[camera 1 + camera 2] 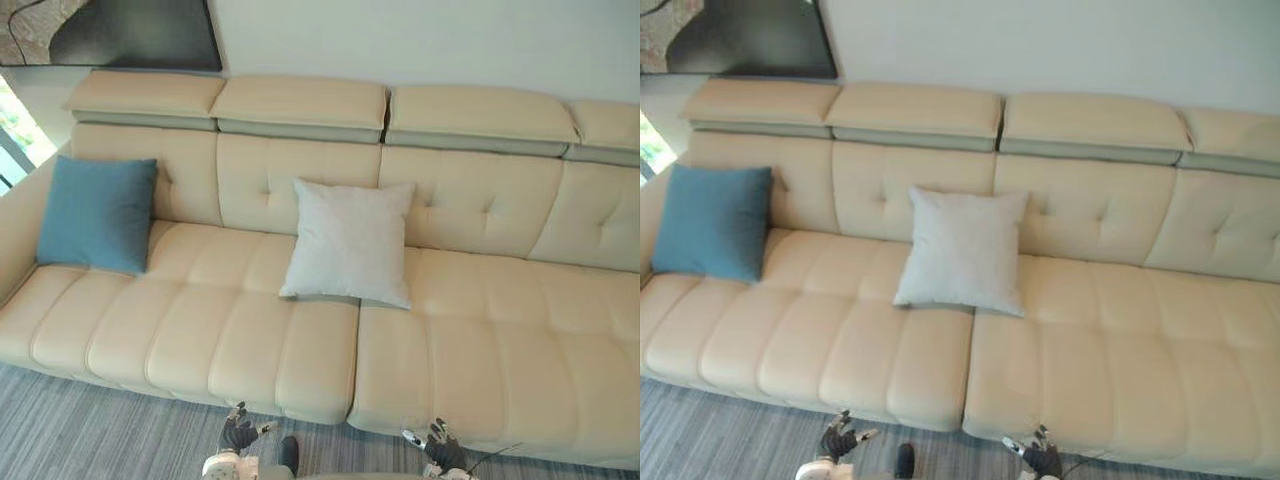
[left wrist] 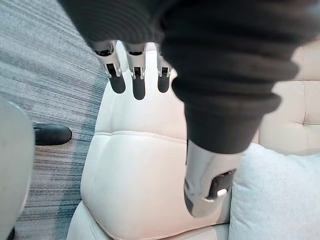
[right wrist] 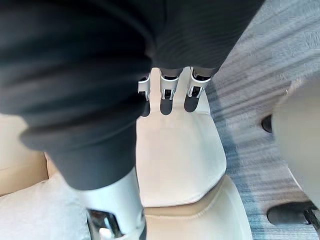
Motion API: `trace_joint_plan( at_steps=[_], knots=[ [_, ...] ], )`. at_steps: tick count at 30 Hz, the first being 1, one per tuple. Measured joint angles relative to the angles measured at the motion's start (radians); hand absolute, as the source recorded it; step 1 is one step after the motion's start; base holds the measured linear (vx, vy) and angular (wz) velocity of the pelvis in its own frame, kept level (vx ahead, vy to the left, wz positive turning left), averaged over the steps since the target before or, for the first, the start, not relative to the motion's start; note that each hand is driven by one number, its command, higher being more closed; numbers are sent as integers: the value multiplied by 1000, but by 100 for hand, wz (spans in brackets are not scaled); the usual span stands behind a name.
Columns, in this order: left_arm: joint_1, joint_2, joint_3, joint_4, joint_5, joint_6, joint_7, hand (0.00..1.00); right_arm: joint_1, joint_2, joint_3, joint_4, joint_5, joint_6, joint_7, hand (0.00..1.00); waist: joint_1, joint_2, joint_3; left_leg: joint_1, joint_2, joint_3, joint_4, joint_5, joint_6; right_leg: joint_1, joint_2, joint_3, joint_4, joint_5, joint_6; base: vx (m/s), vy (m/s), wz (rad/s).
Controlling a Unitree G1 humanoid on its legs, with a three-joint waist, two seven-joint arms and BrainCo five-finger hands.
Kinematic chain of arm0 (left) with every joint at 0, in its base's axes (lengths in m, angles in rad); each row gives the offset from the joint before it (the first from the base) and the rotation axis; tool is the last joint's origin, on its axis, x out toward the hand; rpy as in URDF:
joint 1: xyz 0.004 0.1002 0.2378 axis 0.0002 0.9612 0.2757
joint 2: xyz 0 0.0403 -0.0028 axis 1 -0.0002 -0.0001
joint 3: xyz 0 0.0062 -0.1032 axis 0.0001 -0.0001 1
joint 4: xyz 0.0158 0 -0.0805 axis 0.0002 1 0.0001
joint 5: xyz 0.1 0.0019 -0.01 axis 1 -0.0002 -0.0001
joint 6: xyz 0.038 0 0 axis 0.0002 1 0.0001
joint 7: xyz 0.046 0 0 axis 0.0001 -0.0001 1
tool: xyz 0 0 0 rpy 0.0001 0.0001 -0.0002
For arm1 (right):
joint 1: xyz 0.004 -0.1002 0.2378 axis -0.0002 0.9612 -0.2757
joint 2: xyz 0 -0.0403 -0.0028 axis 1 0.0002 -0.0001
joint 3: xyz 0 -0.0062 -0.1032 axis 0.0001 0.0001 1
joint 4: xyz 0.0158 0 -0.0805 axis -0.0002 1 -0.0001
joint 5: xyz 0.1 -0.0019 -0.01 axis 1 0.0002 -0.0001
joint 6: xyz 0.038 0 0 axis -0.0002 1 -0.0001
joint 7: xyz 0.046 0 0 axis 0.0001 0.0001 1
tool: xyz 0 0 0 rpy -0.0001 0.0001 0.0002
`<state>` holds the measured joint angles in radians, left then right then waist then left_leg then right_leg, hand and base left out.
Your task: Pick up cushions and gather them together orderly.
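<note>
Left eye view: blue cushion (image 1: pixel 97 213) at left end of sofa (image 1: pixel 480 330), white cushion (image 1: pixel 350 242) mid-seat, well apart | Right eye view: left hand (image 1: pixel 838 440) and right hand (image 1: pixel 1040 457) low before seat edge; white cushion ahead between them, blue cushion nearer left hand | Left wrist view: fingers (image 2: pixel 138 85) straight, holding nothing | Right wrist view: fingers (image 3: pixel 167 100) straight, holding nothing

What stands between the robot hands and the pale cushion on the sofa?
Nothing visible: only bare sofa seat separates the left robot hand and right robot hand from the pale cushion. The blue cushion leans far left.
</note>
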<state>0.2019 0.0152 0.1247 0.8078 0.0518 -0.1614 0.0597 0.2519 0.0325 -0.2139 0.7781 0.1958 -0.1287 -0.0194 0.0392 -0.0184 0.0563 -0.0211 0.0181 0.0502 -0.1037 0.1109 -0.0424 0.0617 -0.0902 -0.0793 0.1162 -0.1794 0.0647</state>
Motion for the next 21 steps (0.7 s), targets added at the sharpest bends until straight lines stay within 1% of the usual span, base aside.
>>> trace_joint_plan(
  at_steps=[3,6,9,12,14,15,16,17,18,19,20,21],
  knots=[
    [-5,-1,14,22,3,0,5,0,-20,5,-18,35,1,4,0,0,0,-7,3,23,-9,5,-6,-7,6,30,-7,4,-18,5,9,9,13,-2],
    [-8,-1,16,38,4,0,6,0,-37,6,-18,51,1,4,1,0,2,-10,4,26,-13,22,-6,-16,8,26,-14,17,-19,8,17,-13,30,-15],
    [-17,2,17,48,4,0,6,0,-58,7,-17,69,0,8,0,0,14,-16,9,30,-14,47,-6,-22,12,25,-17,42,-34,19,38,-21,39,-24],
    [-26,7,16,51,4,0,8,0,-74,7,-7,70,0,10,-1,0,20,-30,21,24,-16,74,-6,-25,17,2,-21,68,-35,23,56,-27,40,-26],
    [-38,14,15,57,4,0,16,0,-104,9,11,70,0,16,-3,0,22,-37,34,12,-11,97,-3,-29,23,-23,-17,90,-27,32,81,-27,38,-36],
    [-52,16,12,61,4,3,23,0,-120,11,30,70,0,17,-4,0,21,-30,38,-16,2,103,7,-28,25,-54,-8,89,0,54,104,-31,16,-35],
    [-71,16,5,62,4,6,26,0,-139,18,37,68,0,17,-4,0,22,-28,50,-44,24,104,38,-36,31,-97,9,84,33,95,113,-44,5,-26],
    [-81,14,-3,60,4,8,26,0,-152,22,41,68,0,18,-5,0,27,-18,59,-75,46,104,63,-42,36,-113,25,80,38,128,115,-93,3,-11],
    [-92,9,-5,53,4,11,25,0,-164,26,51,65,0,19,-5,0,29,-8,72,-106,75,102,94,-46,51,-151,34,44,167,93,62,-89,-8,13],
    [-92,10,-13,43,4,14,24,0,-162,26,58,64,0,18,-6,0,26,-7,73,-114,78,91,110,-47,52,-172,17,5,355,33,46,-46,-28,29],
    [-90,11,-26,33,4,16,25,0,-149,25,59,65,0,18,-8,0,27,-19,65,-117,74,74,121,-48,54,-159,-2,-11,459,4,61,58,-88,28],
    [-90,11,-25,19,3,16,25,0,-143,25,60,65,0,18,-9,0,44,-34,59,-132,74,74,146,-49,55,-124,-24,-21,518,-7,56,67,-92,12]
  ],
)
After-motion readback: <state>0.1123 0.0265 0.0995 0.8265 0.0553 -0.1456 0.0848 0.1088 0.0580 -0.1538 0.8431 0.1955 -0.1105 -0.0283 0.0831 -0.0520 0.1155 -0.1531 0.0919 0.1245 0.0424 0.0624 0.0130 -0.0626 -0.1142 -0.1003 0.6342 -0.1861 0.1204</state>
